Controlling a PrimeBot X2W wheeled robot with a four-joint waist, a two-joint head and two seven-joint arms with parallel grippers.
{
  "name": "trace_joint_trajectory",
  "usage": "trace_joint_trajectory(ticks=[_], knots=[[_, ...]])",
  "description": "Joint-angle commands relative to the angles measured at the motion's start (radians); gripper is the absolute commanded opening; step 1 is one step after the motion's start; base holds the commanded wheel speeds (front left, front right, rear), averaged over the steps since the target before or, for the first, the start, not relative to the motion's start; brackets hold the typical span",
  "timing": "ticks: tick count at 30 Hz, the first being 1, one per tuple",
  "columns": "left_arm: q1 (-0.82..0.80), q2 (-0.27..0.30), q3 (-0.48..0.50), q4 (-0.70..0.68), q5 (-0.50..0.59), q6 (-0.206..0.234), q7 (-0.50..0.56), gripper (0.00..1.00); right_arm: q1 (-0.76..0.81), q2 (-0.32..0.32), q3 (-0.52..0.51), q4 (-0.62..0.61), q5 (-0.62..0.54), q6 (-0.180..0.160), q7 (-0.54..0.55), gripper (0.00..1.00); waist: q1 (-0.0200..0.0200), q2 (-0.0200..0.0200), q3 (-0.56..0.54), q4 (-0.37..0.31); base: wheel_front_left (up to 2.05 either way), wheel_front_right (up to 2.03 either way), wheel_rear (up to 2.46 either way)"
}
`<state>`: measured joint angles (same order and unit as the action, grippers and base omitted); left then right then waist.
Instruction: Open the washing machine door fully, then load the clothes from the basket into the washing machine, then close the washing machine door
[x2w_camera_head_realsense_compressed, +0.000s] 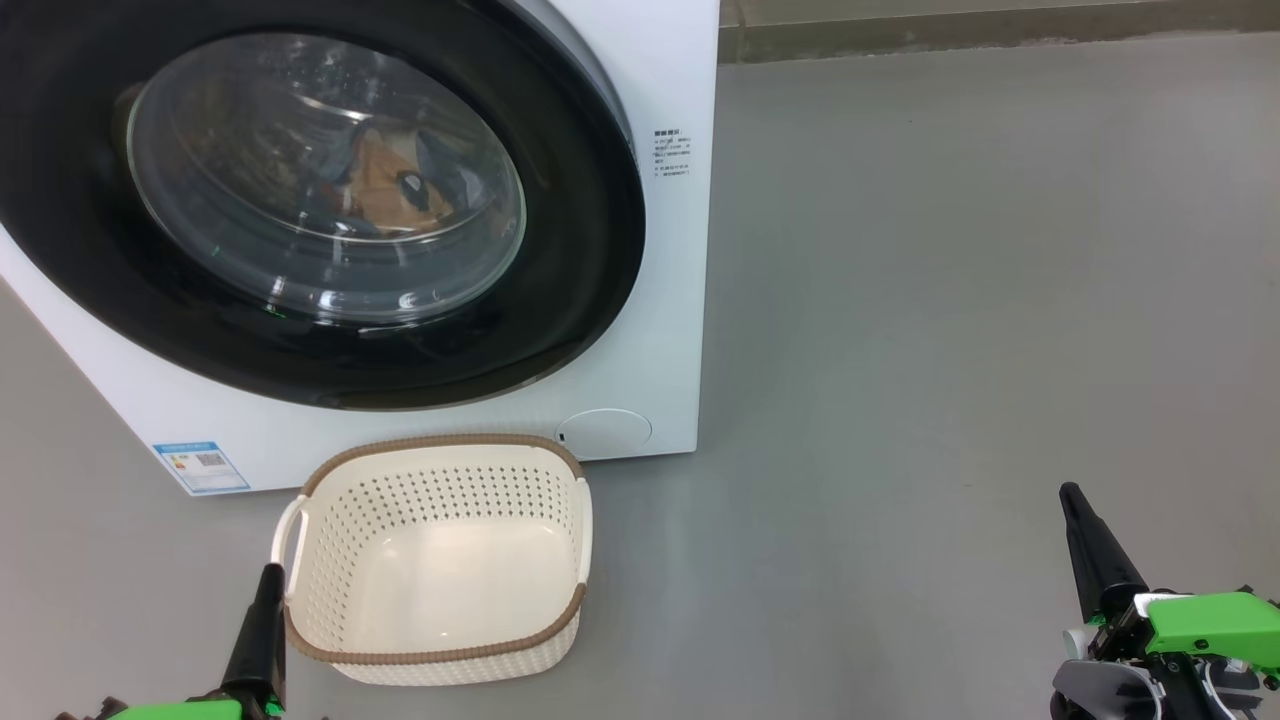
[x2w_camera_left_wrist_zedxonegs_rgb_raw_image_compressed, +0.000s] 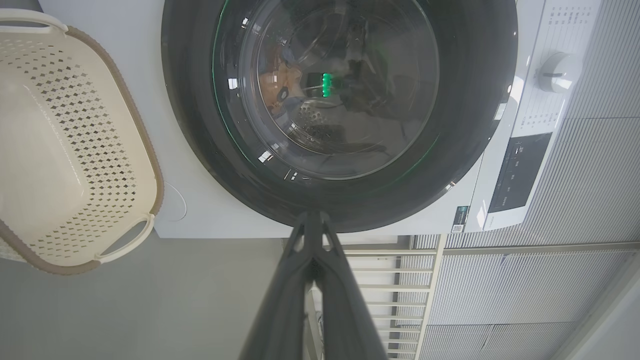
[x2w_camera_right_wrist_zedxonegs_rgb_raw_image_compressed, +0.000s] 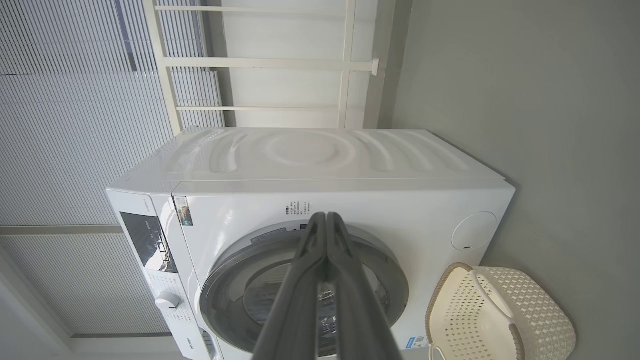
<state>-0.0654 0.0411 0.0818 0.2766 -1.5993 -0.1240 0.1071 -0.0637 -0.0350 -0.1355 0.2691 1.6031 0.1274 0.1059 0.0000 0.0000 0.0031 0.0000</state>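
The washing machine (x2w_camera_head_realsense_compressed: 655, 330) (x2w_camera_left_wrist_zedxonegs_rgb_raw_image_compressed: 220, 220) (x2w_camera_right_wrist_zedxonegs_rgb_raw_image_compressed: 350, 200) stands white at the upper left, its round black door (x2w_camera_head_realsense_compressed: 560, 330) (x2w_camera_left_wrist_zedxonegs_rgb_raw_image_compressed: 465, 125) (x2w_camera_right_wrist_zedxonegs_rgb_raw_image_compressed: 390, 270) shut against the front. Behind the glass window lie the clothes (x2w_camera_head_realsense_compressed: 395, 185) (x2w_camera_left_wrist_zedxonegs_rgb_raw_image_compressed: 280, 82), orange and blue. On the floor before the machine sits the cream basket (x2w_camera_head_realsense_compressed: 440, 655) (x2w_camera_left_wrist_zedxonegs_rgb_raw_image_compressed: 30, 165) (x2w_camera_right_wrist_zedxonegs_rgb_raw_image_compressed: 545, 310), with nothing inside. My left gripper (x2w_camera_head_realsense_compressed: 268, 580) (x2w_camera_left_wrist_zedxonegs_rgb_raw_image_compressed: 312, 217) is shut, low beside the basket's left side. Far off at the lower right, my right gripper (x2w_camera_head_realsense_compressed: 1072, 495) (x2w_camera_right_wrist_zedxonegs_rgb_raw_image_compressed: 325, 217) is shut too. Neither holds anything.
Grey floor (x2w_camera_head_realsense_compressed: 950, 300) stretches to the right of the machine. A round lower cover (x2w_camera_head_realsense_compressed: 603, 433) and a blue label (x2w_camera_head_realsense_compressed: 200, 467) mark the machine's front. A control panel with a dial (x2w_camera_left_wrist_zedxonegs_rgb_raw_image_compressed: 555, 72) tops it. Ribbed wall panels (x2w_camera_right_wrist_zedxonegs_rgb_raw_image_compressed: 75, 125) and a white rack (x2w_camera_right_wrist_zedxonegs_rgb_raw_image_compressed: 280, 65) stand behind.
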Motion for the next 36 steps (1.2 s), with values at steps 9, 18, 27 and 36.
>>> trace_joint_trajectory(ticks=[9,18,27,36], knots=[[-0.043,0.009,0.033,-0.031,-0.009,-0.007,0.007,0.00,-0.044,-0.015,0.022,-0.024,0.006,0.003,0.007,0.00,0.0000,0.0000,0.000,0.000,0.00,0.00,0.00],[-0.043,0.009,0.033,-0.031,-0.009,-0.007,0.007,0.00,-0.044,-0.015,0.022,-0.024,0.006,0.003,0.007,0.00,0.0000,0.0000,0.000,0.000,0.00,0.00,0.00],[-0.043,0.009,0.033,-0.031,-0.009,-0.007,0.007,0.00,-0.044,-0.015,0.022,-0.024,0.006,0.003,0.007,0.00,0.0000,0.0000,0.000,0.000,0.00,0.00,0.00],[-0.043,0.009,0.033,-0.031,-0.009,-0.007,0.007,0.00,-0.044,-0.015,0.022,-0.024,0.006,0.003,0.007,0.00,0.0000,0.0000,0.000,0.000,0.00,0.00,0.00]])
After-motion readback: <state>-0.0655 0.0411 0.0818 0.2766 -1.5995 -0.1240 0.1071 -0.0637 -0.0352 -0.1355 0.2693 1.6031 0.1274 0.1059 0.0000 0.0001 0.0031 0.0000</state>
